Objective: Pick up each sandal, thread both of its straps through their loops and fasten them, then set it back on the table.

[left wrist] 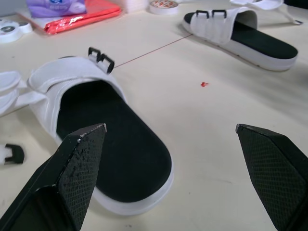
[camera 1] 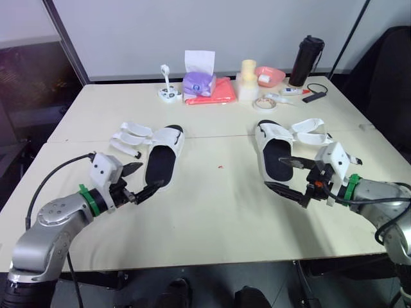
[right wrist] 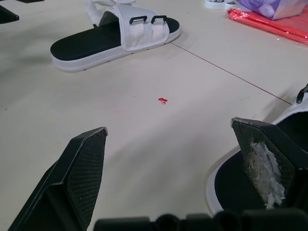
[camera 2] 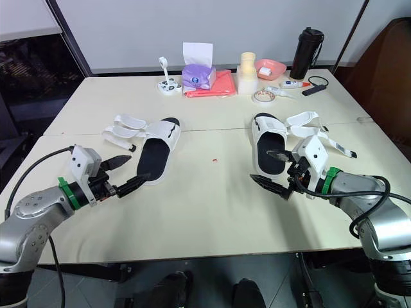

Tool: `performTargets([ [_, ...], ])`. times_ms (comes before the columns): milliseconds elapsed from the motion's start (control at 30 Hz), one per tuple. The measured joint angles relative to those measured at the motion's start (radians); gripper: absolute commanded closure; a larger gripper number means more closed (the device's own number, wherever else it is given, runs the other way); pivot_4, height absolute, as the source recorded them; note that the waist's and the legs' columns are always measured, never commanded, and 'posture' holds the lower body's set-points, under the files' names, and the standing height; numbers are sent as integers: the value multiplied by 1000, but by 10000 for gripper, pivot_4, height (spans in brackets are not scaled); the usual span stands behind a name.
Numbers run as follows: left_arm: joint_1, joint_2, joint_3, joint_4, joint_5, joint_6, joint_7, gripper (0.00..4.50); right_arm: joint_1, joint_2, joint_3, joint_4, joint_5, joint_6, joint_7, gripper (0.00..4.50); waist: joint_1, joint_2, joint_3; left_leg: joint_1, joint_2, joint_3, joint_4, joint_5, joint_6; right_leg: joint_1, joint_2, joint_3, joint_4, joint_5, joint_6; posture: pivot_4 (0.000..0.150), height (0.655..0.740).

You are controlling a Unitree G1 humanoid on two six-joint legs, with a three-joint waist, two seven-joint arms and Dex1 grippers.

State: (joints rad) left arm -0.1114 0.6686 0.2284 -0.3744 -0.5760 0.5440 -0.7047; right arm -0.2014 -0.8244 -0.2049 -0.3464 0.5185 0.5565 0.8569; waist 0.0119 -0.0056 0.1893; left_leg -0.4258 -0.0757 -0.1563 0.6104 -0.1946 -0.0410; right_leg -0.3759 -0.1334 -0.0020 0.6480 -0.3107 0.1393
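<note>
Two white sandals with black footbeds lie flat on the table, straps spread loose to their outer sides. The left sandal [camera 1: 162,160] has its straps [camera 1: 130,138] lying to its left. My left gripper [camera 1: 142,179] is open, low over the table just at that sandal's heel, holding nothing. The right sandal [camera 1: 273,151] has its straps [camera 1: 311,131] fanned out to its right. My right gripper [camera 1: 288,174] stands open at this sandal's heel, empty. The black loops [left wrist: 101,57] show on the left sandal's upper in the left wrist view.
Along the table's far edge stand a purple tissue box [camera 1: 199,82], a red packet [camera 1: 215,93], a tape roll [camera 1: 264,103], a pink bowl [camera 1: 270,76], a black bottle [camera 1: 306,61] and a small white stand [camera 1: 169,93]. A tiny red speck [camera 1: 220,167] lies between the sandals.
</note>
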Motion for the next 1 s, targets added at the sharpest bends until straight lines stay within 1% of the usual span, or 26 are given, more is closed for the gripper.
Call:
performTargets([
  [167, 23, 23, -3, -1, -6, 18, -34, 0, 11, -1, 0, -1, 0, 5, 10, 353, 0, 0, 0, 0, 0, 0, 0, 0, 0, 0, 0, 0, 0, 0, 0, 1500, 7400],
  [400, 11, 22, -5, -36, -43, 57, -12, 0, 22, -3, -1, -1, -2, 3, 7, 353, 1, 0, 0, 0, 0, 0, 0, 0, 0, 0, 0, 0, 0, 0, 0, 1500, 7400],
  [600, -1, 15, -20, -42, -41, 57, -4, 0, 27, -3, -2, 1, -8, -6, 1, 353, 0, 0, 0, 0, 0, 0, 0, 0, 0, 0, 0, 0, 0, 0, 0, 1500, 7400],
  [1000, 17, 2, -40, -69, -21, 51, -7, 0, 17, 22, 0, 95, -102, -83, -66, 353, 0, 0, 0, 0, 0, 1, 0, 0, 0, 0, 0, 0, 0, 0, 0, 1500, 7400],
])
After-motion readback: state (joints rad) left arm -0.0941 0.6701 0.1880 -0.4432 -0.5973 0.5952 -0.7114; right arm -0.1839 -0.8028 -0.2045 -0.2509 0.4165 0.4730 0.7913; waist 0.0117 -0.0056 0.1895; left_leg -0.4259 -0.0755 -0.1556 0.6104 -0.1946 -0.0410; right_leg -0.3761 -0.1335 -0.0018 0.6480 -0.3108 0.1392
